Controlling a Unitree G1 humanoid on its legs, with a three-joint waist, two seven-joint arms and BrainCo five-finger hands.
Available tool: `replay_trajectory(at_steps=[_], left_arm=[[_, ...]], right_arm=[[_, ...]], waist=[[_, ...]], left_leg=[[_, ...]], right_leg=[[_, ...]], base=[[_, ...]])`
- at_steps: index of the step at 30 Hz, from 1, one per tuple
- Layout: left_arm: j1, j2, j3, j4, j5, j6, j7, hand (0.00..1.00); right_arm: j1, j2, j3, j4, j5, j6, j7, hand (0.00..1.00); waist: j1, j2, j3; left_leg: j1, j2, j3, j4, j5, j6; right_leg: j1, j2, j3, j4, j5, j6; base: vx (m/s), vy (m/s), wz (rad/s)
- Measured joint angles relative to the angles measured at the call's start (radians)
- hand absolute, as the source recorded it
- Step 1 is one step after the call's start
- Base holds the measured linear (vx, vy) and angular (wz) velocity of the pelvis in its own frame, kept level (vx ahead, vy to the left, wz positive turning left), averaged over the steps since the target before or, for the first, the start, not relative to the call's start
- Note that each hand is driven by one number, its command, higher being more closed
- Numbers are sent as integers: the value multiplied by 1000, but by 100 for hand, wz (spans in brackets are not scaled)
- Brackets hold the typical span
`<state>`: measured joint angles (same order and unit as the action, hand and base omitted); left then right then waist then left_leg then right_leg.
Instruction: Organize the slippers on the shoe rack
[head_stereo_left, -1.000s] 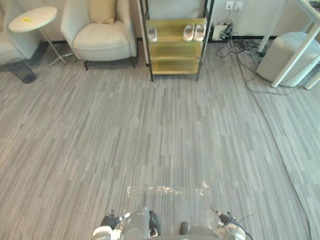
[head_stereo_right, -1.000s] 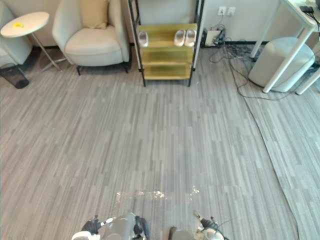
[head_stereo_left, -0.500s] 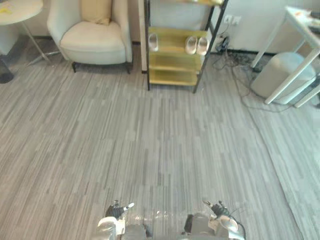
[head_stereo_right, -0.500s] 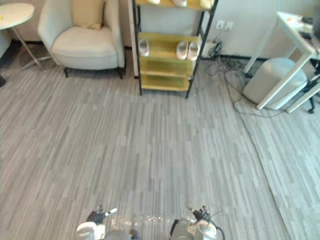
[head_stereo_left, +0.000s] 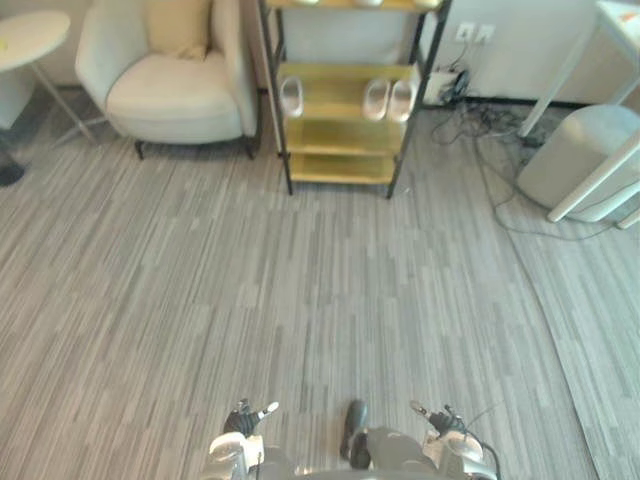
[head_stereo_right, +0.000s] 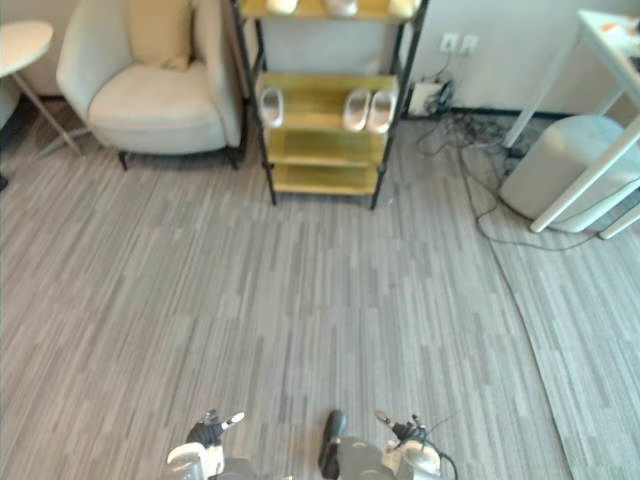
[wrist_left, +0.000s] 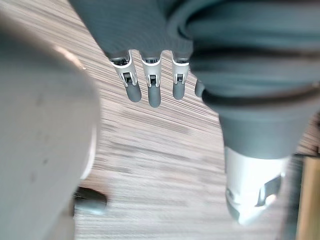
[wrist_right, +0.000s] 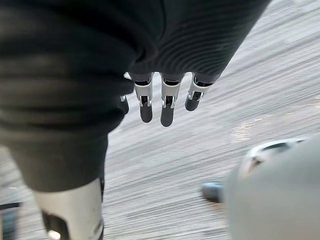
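Far ahead, your shoe rack (head_stereo_left: 340, 137) holds a lone slipper (head_stereo_left: 291, 97) left and a slipper pair (head_stereo_left: 389, 98) right. Left robot hand (wrist_left: 154, 92) and right robot hand (wrist_right: 167, 107) hang released, empty. Drift right and you risk snagging the floor cables (head_stereo_left: 478, 112).

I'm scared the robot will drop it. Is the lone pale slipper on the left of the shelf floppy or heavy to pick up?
The lone slipper looks small and thin, so probably light. Lying flat on the shoe rack, it should not roll. It looks soft, so may bend a little.
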<state>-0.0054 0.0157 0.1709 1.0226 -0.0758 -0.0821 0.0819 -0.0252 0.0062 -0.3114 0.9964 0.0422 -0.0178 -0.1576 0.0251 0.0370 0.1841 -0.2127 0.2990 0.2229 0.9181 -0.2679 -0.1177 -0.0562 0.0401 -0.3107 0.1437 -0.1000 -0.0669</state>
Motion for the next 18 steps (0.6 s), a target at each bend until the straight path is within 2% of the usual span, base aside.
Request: replay_trajectory(at_steps=[1, 4, 5, 6, 7, 8, 9, 10, 11, 13, 15, 16, 17, 18], left_arm=[[0, 0, -4, -5, -4, 0, 0, 0], [-1, -17, -8, -20, -5, 0, -1, 0], [-1, -22, -8, -20, -5, -1, -1, 0], [-2, -23, -8, -20, -5, -2, 0, 0], [2, -23, -8, -16, -5, -2, -1, 0], [1, -18, -7, -12, -5, -1, -1, 0], [2, -7, -5, -11, -5, 2, -3, 0], [1, -4, -4, -12, -5, 1, -3, 0], [0, -3, -5, -12, -5, 1, -2, 0], [-1, 1, -40, -7, -5, 4, -3, 0], [1, 1, -55, -8, -5, 6, -3, 0], [-1, 0, -58, -9, -5, 6, -3, 0], [-8, 2, -74, -8, -5, 9, -3, 0], [-5, 1, -72, 0, -7, 7, -3, 0]], right_arm=[[4, 0, 0, 0, 2, 1, 0, 0], [9, -3, -1, 0, 6, 2, -2, 0], [11, -1, -1, 1, 6, 4, -2, 0], [14, -3, -1, 2, 6, 5, -1, 0], [16, -3, -3, 3, 6, 5, -1, 0], [18, 5, -1, 3, 4, 6, -1, 0], [30, 24, -3, 1, 2, 6, -1, 0], [31, 32, -1, 1, -1, 8, 2, 0], [31, 36, -1, 1, -1, 8, 2, 0], [37, 41, 0, -31, -3, 9, 2, 0], [46, 44, 1, -39, -4, 11, 3, 0], [47, 44, 1, -39, -4, 11, 3, 0], [45, 45, 3, -42, -4, 11, 5, 0], [38, 44, 2, -46, -3, -1, 9, 0]], waist=[[2, -5, 2], [17, 8, -5], [28, 12, -9], [41, 11, -11], [45, 10, -17], [47, 4, -23], [38, -17, -38], [43, -28, -41], [47, -29, -42], [36, -38, -47], [31, -62, -60], [29, -63, -61], [32, -55, -56], [32, -42, -46]], left_leg=[[-11, -4, 18, -31, -6, 6], [-81, -72, 70, -332, 6, 18], [-90, -116, 67, -474, 44, 27], [-82, -148, 54, -566, 125, 53], [-74, -168, 36, -593, 175, 67], [-58, -187, 33, -602, 193, 111], [-51, -206, 50, -581, 162, 132], [-44, -207, 72, -552, 124, 138], [-38, -208, 76, -546, 111, 140], [41, -234, 77, -560, 52, 149], [87, -260, 78, -558, 43, 163], [100, -260, 76, -558, 38, 170], [154, -254, 66, -578, 8, 171], [212, -245, 61, -605, -46, 151]], right_leg=[[16, 0, 3, -11, -1, 8], [83, -7, 29, -60, -22, 49], [103, -14, 42, -74, -34, 68], [115, -23, 59, -79, -49, 84], [123, -29, 73, -81, -58, 97], [138, -41, 85, -78, -64, 107], [141, -71, 93, -66, -79, 127], [128, -88, 107, -17, -93, 148], [115, -96, 111, 29, -103, 162], [-9, -165, 108, 413, -133, 197], [-78, -216, 111, 612, -131, 210], [-91, -219, 109, 634, -132, 208], [-127, -229, 81, 695, -146, 182], [-162, -235, 48, 732, -165, 155]], base=[[296, -61, -15], [342, 43, -17], [373, 146, -30], [375, 170, -38], [423, 200, -39], [495, 191, -21], [611, 216, -23], [507, 166, -21], [456, 188, -29], [410, 175, 2], [348, 83, 36], [384, 33, 25], [387, 6, -16], [365, 4, -24]])
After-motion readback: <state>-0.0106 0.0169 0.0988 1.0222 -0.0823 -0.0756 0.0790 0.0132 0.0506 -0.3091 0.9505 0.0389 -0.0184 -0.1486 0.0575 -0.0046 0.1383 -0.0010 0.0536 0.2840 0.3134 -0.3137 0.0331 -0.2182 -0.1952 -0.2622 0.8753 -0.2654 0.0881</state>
